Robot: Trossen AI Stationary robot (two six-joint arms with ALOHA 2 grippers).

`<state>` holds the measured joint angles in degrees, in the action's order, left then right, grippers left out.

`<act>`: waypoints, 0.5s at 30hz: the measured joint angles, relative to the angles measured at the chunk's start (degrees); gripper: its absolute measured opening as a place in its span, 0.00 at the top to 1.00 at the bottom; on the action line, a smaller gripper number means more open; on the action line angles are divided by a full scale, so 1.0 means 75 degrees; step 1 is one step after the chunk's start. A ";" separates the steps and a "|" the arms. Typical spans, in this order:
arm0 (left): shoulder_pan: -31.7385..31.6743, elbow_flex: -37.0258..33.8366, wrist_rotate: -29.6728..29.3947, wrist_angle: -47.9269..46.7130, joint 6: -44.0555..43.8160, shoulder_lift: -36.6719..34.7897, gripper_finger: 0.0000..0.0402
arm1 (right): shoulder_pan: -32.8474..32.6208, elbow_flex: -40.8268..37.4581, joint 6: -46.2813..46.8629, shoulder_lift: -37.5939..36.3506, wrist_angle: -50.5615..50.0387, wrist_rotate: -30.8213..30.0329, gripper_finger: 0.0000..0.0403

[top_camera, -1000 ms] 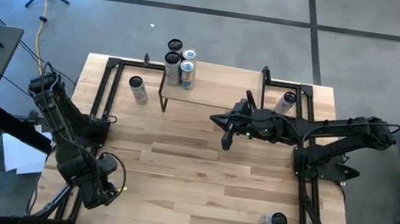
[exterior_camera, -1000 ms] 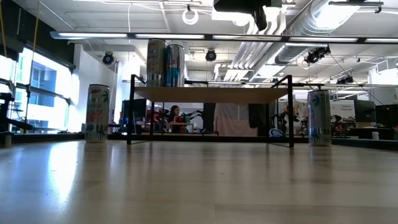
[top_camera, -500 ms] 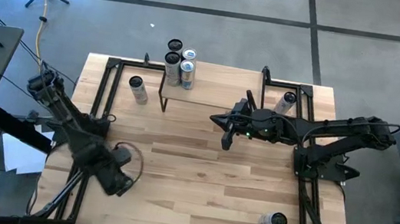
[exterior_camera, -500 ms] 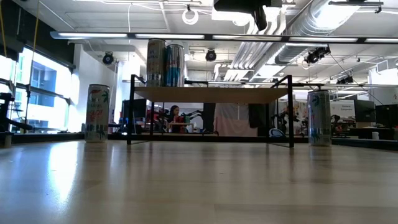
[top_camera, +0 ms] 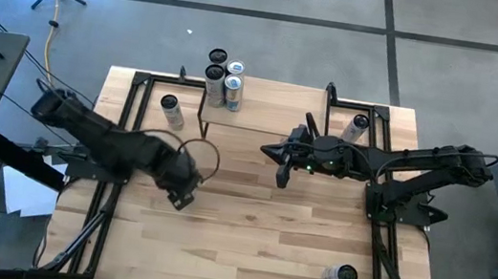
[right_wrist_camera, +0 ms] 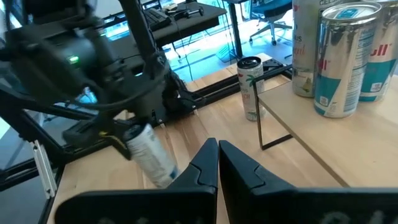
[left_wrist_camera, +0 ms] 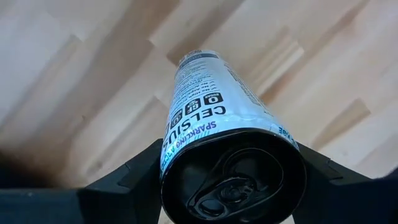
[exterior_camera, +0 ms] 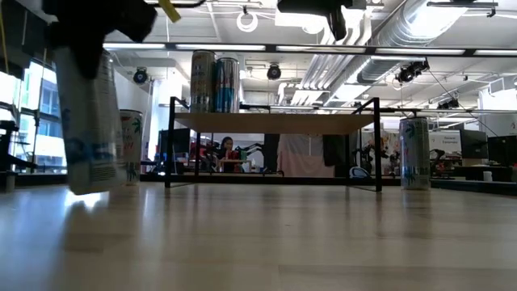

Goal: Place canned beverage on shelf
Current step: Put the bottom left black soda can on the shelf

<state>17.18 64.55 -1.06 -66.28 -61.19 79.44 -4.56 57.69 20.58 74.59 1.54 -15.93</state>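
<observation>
Can (left_wrist_camera: 211,118), white, with "CELSIUS" lettering: clamped between the fingers of the left gripper (top_camera: 184,181), carried tilted above the bench (top_camera: 254,246), clear of its surface; seen at the left edge of the low view (exterior_camera: 87,121) and in the right wrist view (right_wrist_camera: 149,155). Position: left-centre of the bench, short of the shelf (top_camera: 267,113).

Loose can (top_camera: 342,276): near the front right corner of the bench, apart from everything else.

Right gripper (top_camera: 281,175): fingers fully closed (right_wrist_camera: 217,165), holding nothing, hovering over the middle of the bench just in front of the shelf.

Shelf: light-wood board on black legs (exterior_camera: 275,123), at the far side of the bench.

Cans on the shelf (top_camera: 223,83): four, grouped upright at its left end; two show in the low view (exterior_camera: 214,81).

Can beside the shelf, left (top_camera: 172,110): standing on the bench.

Can beside the shelf, right (top_camera: 357,127): standing on the bench at the far right.
</observation>
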 joint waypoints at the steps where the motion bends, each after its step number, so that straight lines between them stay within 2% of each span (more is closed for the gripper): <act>1: -0.0172 0.0000 0.0006 0.0000 0.0189 0.0000 0.43 | -0.0013 0.0000 0.0000 0.0000 0.0000 0.0004 1.00; 7: -0.0896 0.0000 0.0068 -0.0001 0.0777 0.0000 0.43 | -0.0172 0.0000 -0.0003 0.0000 0.0000 0.0004 1.00; 15: -0.0995 0.0000 0.0335 0.0000 0.0843 0.0003 0.43 | -0.0362 0.0000 -0.0003 0.0000 0.0000 0.0004 1.00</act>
<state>9.72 64.55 1.45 -66.28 -54.87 79.46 -7.27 57.69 20.56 74.59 1.54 -15.90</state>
